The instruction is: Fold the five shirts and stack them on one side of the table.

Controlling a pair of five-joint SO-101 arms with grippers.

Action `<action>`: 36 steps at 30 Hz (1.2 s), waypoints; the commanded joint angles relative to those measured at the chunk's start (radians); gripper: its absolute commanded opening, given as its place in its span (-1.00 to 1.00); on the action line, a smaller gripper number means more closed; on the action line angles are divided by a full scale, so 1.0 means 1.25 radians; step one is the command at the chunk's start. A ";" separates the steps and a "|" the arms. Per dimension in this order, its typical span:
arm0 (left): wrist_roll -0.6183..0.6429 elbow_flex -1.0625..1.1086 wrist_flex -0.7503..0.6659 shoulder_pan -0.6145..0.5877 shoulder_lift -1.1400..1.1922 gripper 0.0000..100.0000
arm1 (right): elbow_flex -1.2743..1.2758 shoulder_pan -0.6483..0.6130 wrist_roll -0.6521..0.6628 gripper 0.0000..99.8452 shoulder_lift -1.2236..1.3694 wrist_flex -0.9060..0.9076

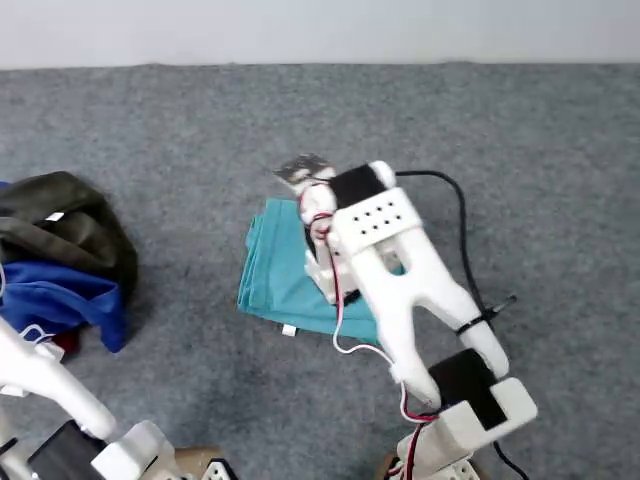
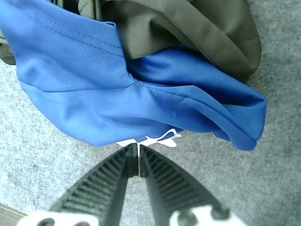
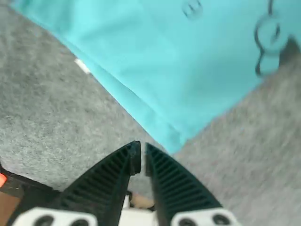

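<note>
Nearest on the left, the left arm (image 1: 60,390) rises from the table's front edge. Its left gripper (image 2: 138,160) has both ribbed black fingers pressed together with nothing between them, and its tips sit just short of the blue shirt (image 2: 117,94). A small white marking (image 2: 157,139) on that shirt's hem lies right beyond the tips. Nearest on the right stands the base of the right arm (image 1: 400,290), which stretches away and leftward over the middle of the grey table (image 1: 560,160). The right gripper (image 3: 141,157) is likewise closed and empty, above bare table just beside an edge of the teal shirt (image 3: 155,61). That teal shirt (image 1: 275,275) lies folded flat in the middle of the table, partly under the right arm, with a small white tag (image 1: 288,330) at its near edge. Well apart from it at the left edge is a loose heap, where the blue shirt (image 1: 60,300) lies crumpled. A dark olive shirt (image 1: 70,225) is draped over the heap's far side. A black cable (image 1: 462,230) loops beside the right arm, and a pale wall (image 1: 320,30) runs along the far side.
</note>
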 commanded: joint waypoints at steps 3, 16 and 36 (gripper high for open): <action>0.005 -0.028 -0.006 0.000 -0.004 -0.97 | 0.027 0.025 -0.151 -0.41 -0.010 0.015; 0.004 -0.028 -0.006 -0.001 -0.004 -0.97 | 0.025 0.037 -0.199 -0.25 0.272 -0.198; 0.005 -0.028 -0.022 -0.002 -0.004 -0.97 | -0.083 0.177 0.023 -0.98 0.400 -0.036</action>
